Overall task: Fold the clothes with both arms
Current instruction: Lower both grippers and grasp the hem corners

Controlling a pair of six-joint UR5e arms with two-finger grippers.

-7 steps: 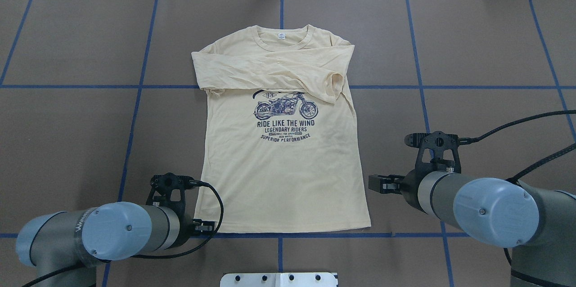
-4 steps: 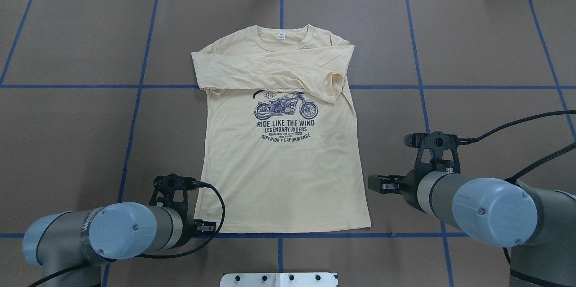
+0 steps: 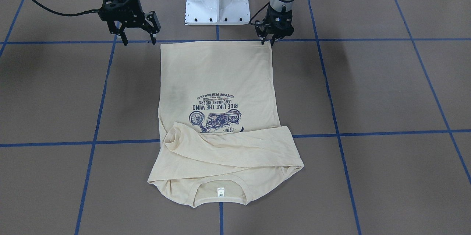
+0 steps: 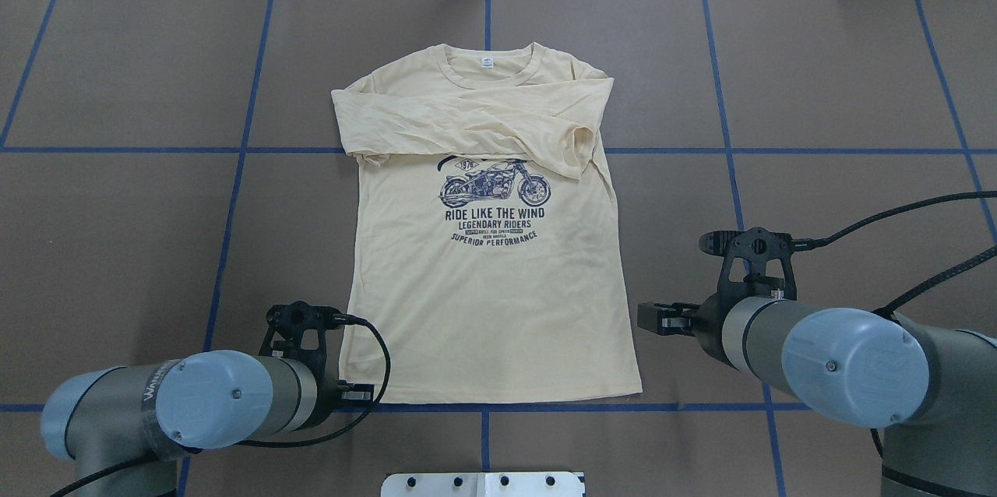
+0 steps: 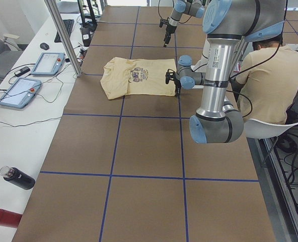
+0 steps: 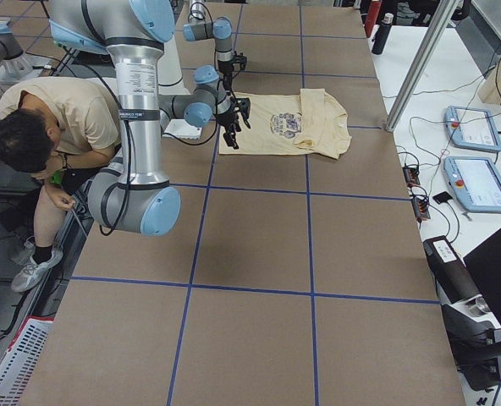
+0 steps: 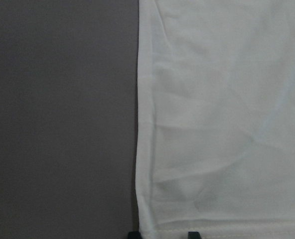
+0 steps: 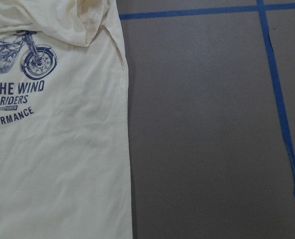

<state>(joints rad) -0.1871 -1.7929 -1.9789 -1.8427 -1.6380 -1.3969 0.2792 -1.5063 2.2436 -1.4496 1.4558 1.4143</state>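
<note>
Cream shirt [image 4: 483, 310] lies flat and print-up at the middle of the table [image 4: 117, 248]. Both sleeves are folded across the chest, and the collar points away from the robot. Left end effector [image 3: 268, 42] is at one near hem corner, fingers slightly apart, straddling the side edge. Right end effector [image 3: 139, 42], fingers widely spread, is just beside the other hem corner, off the cloth.

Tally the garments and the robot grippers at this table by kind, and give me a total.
Cream long-sleeved shirt with navy motorcycle print: 1
Black two-finger grippers: 2 (left gripper, right gripper)
Total: 3
</note>
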